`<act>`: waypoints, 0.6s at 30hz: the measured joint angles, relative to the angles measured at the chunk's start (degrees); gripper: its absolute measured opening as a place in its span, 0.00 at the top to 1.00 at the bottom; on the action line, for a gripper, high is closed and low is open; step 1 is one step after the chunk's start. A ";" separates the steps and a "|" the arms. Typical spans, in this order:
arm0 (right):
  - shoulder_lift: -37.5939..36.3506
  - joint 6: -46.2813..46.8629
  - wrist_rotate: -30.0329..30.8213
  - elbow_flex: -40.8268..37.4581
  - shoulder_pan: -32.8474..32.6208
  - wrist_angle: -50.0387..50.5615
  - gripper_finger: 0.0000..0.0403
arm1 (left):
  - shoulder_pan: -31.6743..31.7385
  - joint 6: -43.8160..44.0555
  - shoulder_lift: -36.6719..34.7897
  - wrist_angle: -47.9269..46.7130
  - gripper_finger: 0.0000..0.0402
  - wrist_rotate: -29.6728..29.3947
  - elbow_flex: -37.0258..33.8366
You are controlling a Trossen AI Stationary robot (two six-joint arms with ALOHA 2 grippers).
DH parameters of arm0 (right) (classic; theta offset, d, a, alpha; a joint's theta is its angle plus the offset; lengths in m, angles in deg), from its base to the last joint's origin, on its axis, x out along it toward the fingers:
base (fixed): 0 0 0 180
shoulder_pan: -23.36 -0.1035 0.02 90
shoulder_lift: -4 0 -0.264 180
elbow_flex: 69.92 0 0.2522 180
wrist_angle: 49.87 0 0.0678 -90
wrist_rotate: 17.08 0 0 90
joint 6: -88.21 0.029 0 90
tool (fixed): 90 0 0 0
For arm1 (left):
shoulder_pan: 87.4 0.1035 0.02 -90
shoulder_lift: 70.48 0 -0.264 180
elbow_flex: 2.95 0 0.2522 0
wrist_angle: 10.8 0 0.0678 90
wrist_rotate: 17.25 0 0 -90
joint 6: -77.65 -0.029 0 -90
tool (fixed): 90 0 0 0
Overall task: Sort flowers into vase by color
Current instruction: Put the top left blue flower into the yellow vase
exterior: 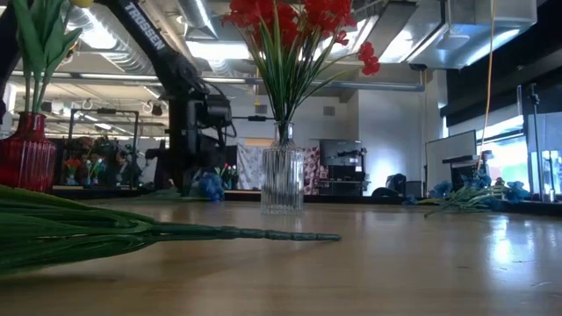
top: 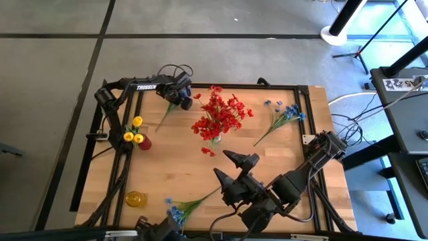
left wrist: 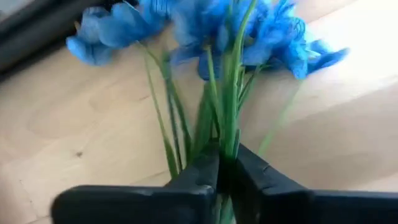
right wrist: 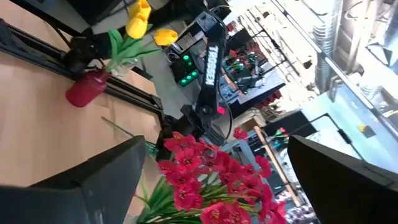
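while left hand [left wrist: 227, 171] grips one blue spray [left wrist: 217, 37].

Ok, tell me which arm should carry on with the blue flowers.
Left. Its pincer is shut on a blue spray's stems at the table's far edge. The right pincer hovers open and empty near the front.

arms: matte black, jointed | marking: white "TROSSEN" on left arm [top: 144, 86] | cables: black, looped at wrists
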 joint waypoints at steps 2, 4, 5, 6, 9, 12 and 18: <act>0.00 -0.04 1.13 0.00 -0.35 0.46 0.03 | -1.03 -0.70 -2.40 -0.44 0.97 0.22 0.00; -0.24 -0.44 2.08 0.00 -0.54 0.66 0.03 | -2.51 -1.59 -6.23 -0.60 0.97 0.51 -0.02; -0.35 -0.63 2.41 0.00 -0.81 0.84 0.03 | -3.50 -1.71 -8.55 -0.70 0.97 0.48 -0.01; -0.44 -0.71 2.71 0.01 -0.83 0.79 0.03 | -4.66 -1.87 -11.14 -0.89 0.97 0.52 -0.02; -1.06 -0.92 2.82 0.02 -1.27 1.27 0.03 | -8.62 -2.04 -20.38 -1.32 0.97 1.14 -0.01; -1.62 -1.24 2.57 0.02 -1.17 1.59 0.03 | -13.26 -2.02 -30.81 -2.54 0.97 1.34 -0.01; -2.14 -1.05 0.81 0.02 -1.11 1.29 0.03 | -25.11 -1.74 -51.96 -2.55 0.97 1.45 0.00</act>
